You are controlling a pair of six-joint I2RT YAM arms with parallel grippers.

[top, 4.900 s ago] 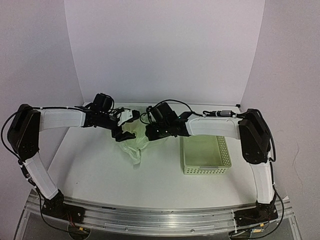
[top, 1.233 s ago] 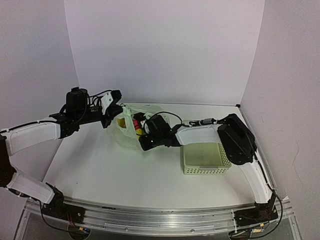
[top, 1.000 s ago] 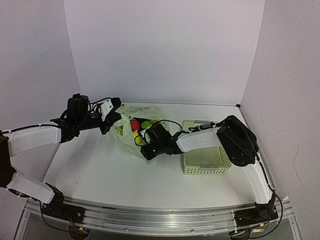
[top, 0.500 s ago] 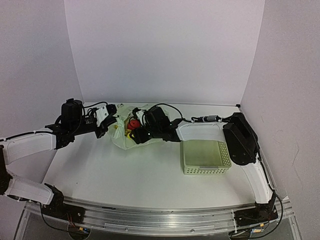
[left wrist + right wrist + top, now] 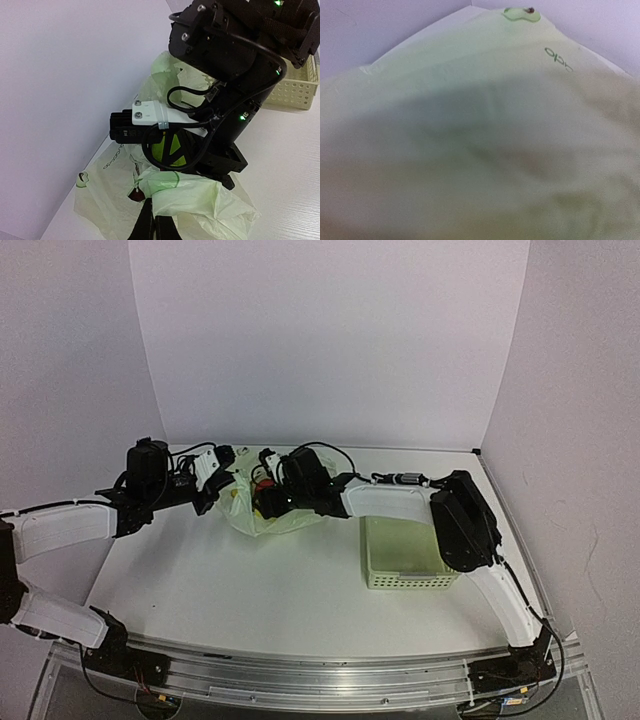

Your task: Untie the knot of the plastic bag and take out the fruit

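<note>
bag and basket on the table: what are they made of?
The plastic bag: thin plastic film by the look, pale green, translucent, slightly glossy; it crumples into sharp creases. The basket: probably rigid moulded plastic, pale cream-green, matte; straight walls with a regular grid of holes.

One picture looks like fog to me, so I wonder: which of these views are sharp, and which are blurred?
Right wrist view: the plastic bag fills the frame, blurred and shadowed, crisp only near the top. Left wrist view: sharp, evenly lit. Top external view: in focus, walls washed pale.
</note>
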